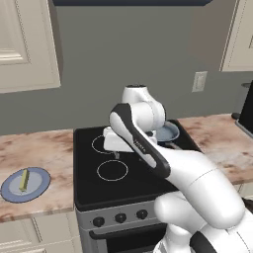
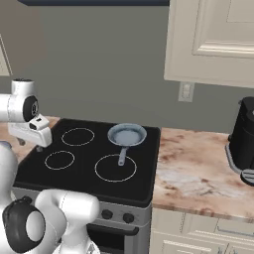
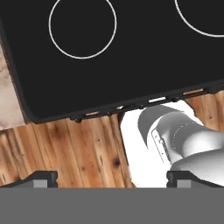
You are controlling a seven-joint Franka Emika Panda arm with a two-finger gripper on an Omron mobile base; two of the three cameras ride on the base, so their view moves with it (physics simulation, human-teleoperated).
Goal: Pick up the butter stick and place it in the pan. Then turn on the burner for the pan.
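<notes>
Here we see the white arm (image 1: pixel 192 178) bent over the black stovetop (image 1: pixel 123 183), its gripper (image 3: pixel 111 177) hanging above the left burners with jaws spread wide and nothing between them. The butter stick (image 1: pixel 23 180), a small pale yellow bar, lies on a flat blue plate (image 1: pixel 39 188) on the marbled counter (image 1: pixel 44 148) left of the stove, well apart from the hand. The blue-grey pan (image 2: pixel 127 135) sits on the back right burner, its thin handle pointing toward the front.
</notes>
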